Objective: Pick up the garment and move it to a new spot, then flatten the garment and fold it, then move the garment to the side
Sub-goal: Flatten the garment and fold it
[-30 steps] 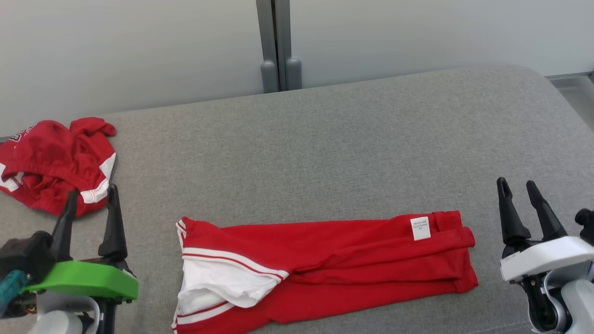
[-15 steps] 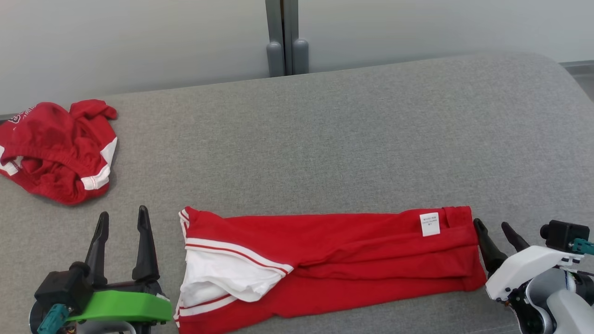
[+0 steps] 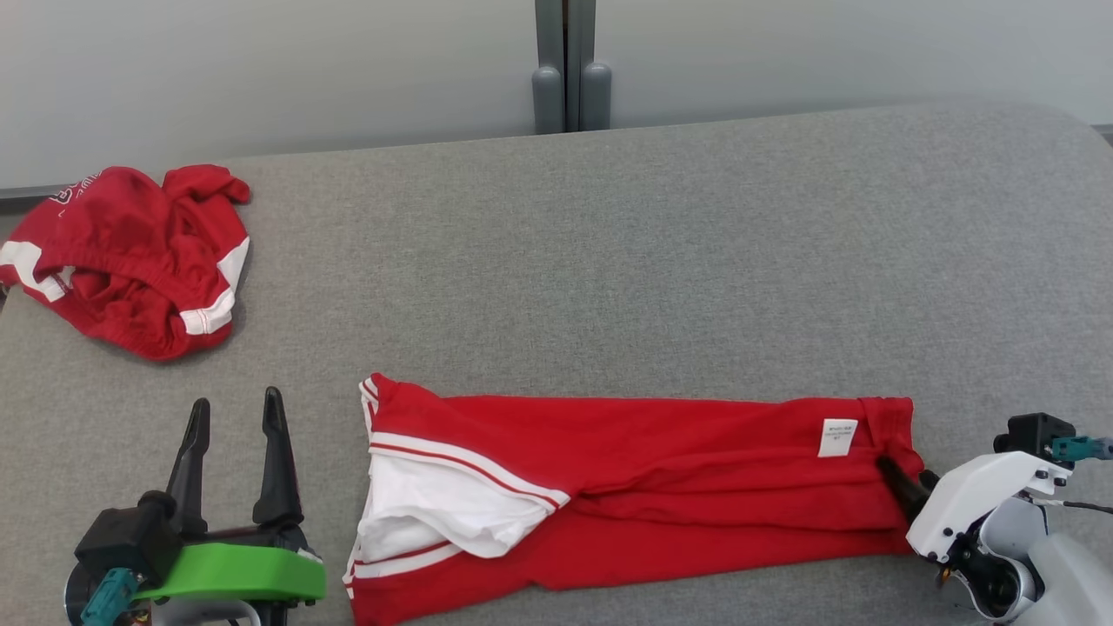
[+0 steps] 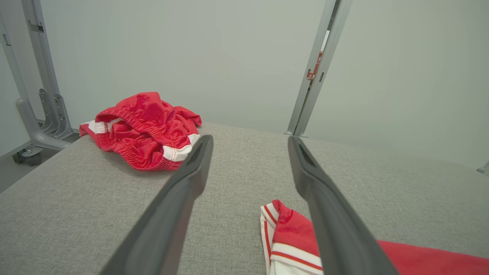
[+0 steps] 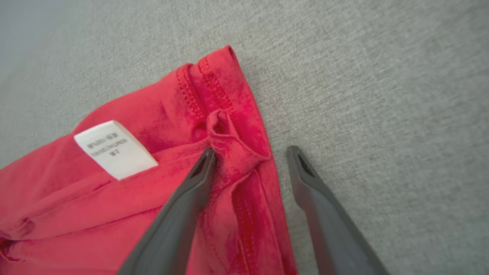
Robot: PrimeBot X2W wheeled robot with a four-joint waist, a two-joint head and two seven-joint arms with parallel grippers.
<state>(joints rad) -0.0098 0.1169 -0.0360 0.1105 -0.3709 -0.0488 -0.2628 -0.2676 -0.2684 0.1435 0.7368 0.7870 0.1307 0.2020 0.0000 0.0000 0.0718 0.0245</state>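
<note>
The right gripper [image 5: 250,151] has its fingers spread, straddling the right hem of the red garment [image 3: 652,487] on the tabletop [image 3: 696,261], with one finger touching cloth. The left gripper [image 3: 235,404], fingers wide and empty, sits beside the garment's left end. Crumpled red shorts [image 3: 130,261] lie beyond.

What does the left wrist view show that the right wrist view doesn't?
Left wrist view: the crumpled red garment with white trim, a grey metal post against the pale wall, the white-striped end of the long folded red garment, and the open left claw. Right wrist view: that garment's stitched hem end with its white label, straddled by the open right claw, one finger on the cloth. Both: the folded garment and the grey fabric surface.
</note>
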